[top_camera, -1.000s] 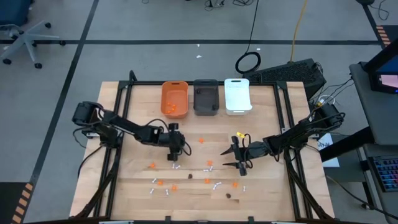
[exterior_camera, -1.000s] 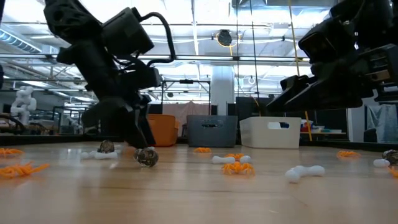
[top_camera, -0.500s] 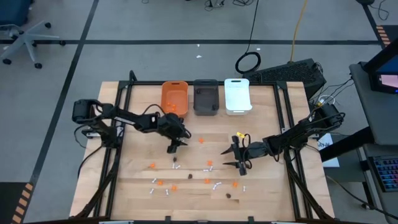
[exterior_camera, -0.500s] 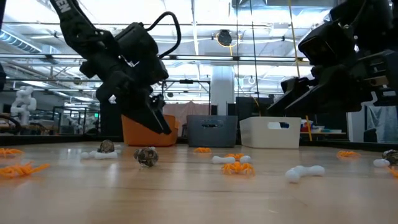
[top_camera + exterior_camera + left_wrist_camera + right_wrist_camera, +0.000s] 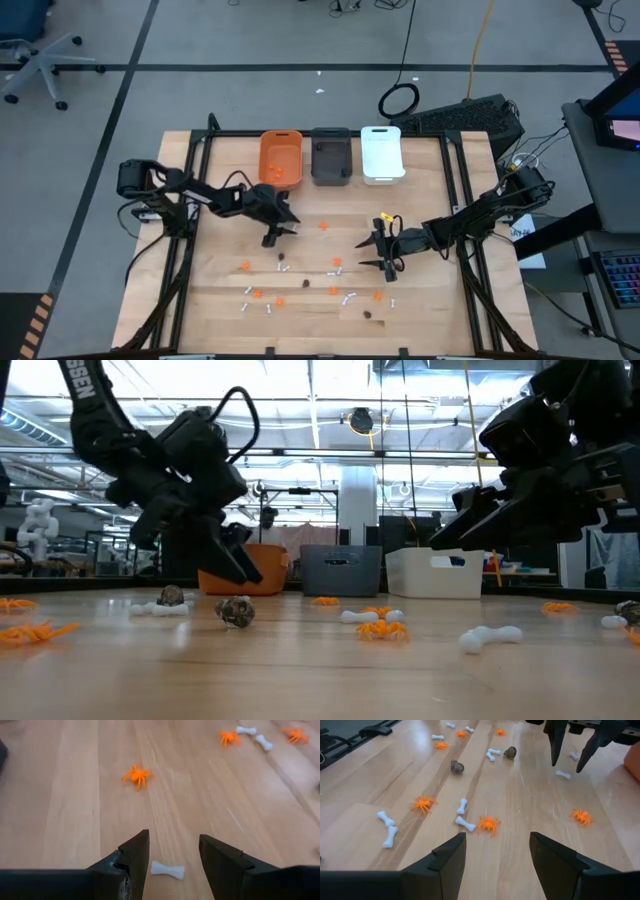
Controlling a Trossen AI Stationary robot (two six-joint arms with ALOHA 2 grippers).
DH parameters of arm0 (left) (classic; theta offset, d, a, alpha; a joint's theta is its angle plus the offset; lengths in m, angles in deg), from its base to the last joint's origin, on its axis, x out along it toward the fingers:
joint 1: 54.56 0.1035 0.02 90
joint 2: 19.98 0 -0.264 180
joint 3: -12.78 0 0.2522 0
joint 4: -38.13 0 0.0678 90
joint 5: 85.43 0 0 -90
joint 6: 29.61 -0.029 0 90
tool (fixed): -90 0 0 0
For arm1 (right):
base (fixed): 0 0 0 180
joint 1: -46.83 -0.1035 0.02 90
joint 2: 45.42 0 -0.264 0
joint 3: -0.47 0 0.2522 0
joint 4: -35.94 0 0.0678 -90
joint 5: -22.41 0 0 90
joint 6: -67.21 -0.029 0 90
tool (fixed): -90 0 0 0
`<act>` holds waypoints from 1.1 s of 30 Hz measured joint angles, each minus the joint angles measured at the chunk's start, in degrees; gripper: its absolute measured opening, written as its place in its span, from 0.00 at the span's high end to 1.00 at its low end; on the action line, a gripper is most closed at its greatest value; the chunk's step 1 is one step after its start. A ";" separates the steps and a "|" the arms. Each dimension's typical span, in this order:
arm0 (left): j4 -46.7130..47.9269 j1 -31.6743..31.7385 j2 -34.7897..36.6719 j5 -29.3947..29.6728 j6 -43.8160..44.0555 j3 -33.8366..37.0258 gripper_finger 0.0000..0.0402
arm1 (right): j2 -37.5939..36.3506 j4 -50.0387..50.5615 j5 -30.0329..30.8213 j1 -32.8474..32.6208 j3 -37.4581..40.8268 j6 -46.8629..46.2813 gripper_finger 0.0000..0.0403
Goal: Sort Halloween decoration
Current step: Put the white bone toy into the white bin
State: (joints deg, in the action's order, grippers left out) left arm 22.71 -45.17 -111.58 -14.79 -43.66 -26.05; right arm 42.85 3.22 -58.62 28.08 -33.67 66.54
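Grippers spread, both empty: left gripper [image 5: 172, 852], right gripper [image 5: 495, 852] | spiky orange spiders [image 5: 489, 823], knobbed white bones [image 5: 167, 870] | wood-grain table [image 5: 310, 250]

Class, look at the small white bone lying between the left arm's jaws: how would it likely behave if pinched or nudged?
The white bone looks tiny and plastic, so probably light and stiff. Its smooth, knobbed ends suggest it could slip or skid across the wooden table rather than roll far.

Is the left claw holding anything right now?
No. The left gripper is open and empty: its fingers stand apart above the table, with a white bone lying loose below.
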 joint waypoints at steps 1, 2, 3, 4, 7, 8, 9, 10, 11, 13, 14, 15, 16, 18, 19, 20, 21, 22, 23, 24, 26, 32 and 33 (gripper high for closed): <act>-2.01 0.00 0.00 -0.04 0.00 0.91 0.55 | 0.01 0.02 0.00 0.00 0.00 0.04 0.50; -4.30 0.00 0.00 -0.04 0.03 1.74 0.55 | 0.00 0.01 0.00 0.00 0.00 0.06 0.50; -5.77 0.00 0.00 -0.04 0.06 2.34 0.55 | 0.01 0.00 0.00 0.00 0.00 0.12 0.50; -6.44 0.00 0.00 -0.04 0.13 2.72 0.55 | 0.01 -0.01 0.00 0.00 0.00 0.23 0.50; -6.43 -0.02 -0.27 0.66 0.18 3.10 0.55 | 0.01 -0.07 0.00 0.00 0.00 0.27 0.50; -6.50 -0.02 -0.47 0.87 0.18 3.10 0.55 | 0.02 -0.07 0.00 0.00 0.00 0.27 0.50; -6.33 -0.02 -0.57 1.03 0.18 3.10 0.55 | 0.00 -0.04 0.00 0.00 0.00 0.27 0.50; -6.26 -0.03 -0.57 1.47 0.20 3.10 0.55 | 0.00 -0.08 0.00 0.00 0.00 0.27 0.50; -6.31 -0.14 -0.65 1.98 0.26 3.10 0.55 | 0.01 -0.09 0.00 0.00 0.00 0.27 0.50; -6.29 -0.44 -1.24 3.27 1.39 3.08 0.55 | 0.00 -0.11 0.00 0.00 0.00 0.27 0.50; -5.77 -0.62 -1.29 3.88 1.58 3.11 0.55 | 0.01 -0.11 0.00 0.00 0.00 0.27 0.50; -5.74 -0.96 -1.28 4.89 1.63 3.12 0.55 | 0.01 -0.10 0.00 0.00 0.00 0.27 0.50; -5.91 -1.37 -1.26 5.86 1.61 3.09 0.55 | 0.00 -0.10 0.00 0.00 0.00 0.27 0.50; -5.47 -1.96 -1.25 7.06 1.59 3.08 0.55 | 0.00 -0.05 0.00 0.00 0.00 0.29 0.50; -5.18 -2.19 -1.25 7.41 1.64 3.08 0.55 | 0.00 -0.07 0.00 0.00 0.00 0.36 0.50; -4.98 -2.50 -1.25 7.74 1.72 3.08 0.55 | 0.02 -0.04 0.00 0.00 0.00 0.51 0.50; -4.90 -2.83 -1.25 8.20 2.04 3.08 0.55 | 0.02 -0.04 0.00 0.00 0.00 0.51 0.50; -4.79 -3.17 -1.29 8.84 2.56 3.08 0.55 | 0.01 -0.04 0.00 0.00 0.00 0.49 0.50; -4.97 -3.55 -1.62 9.32 2.87 3.08 0.55 | 0.00 -0.04 0.00 0.00 0.00 0.51 0.50; -5.16 -3.82 -1.95 9.69 3.10 3.08 0.55 | 0.01 -0.04 0.00 0.00 0.00 0.49 0.50; -5.54 -4.26 -2.55 10.50 3.11 3.08 0.55 | 0.02 -0.02 -0.02 0.00 0.00 0.49 0.50; -8.64 -4.28 -5.47 10.87 4.33 3.01 0.55 | 0.01 -0.01 -0.02 0.00 0.00 0.51 0.50; -8.65 -4.28 -5.53 10.89 4.66 2.99 0.55 | 0.01 -0.01 -0.01 0.00 0.00 0.49 0.50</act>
State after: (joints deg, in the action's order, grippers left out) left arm 14.06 -49.45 -117.10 -3.90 -39.00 -23.07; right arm 42.87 3.21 -58.63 28.08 -33.67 67.04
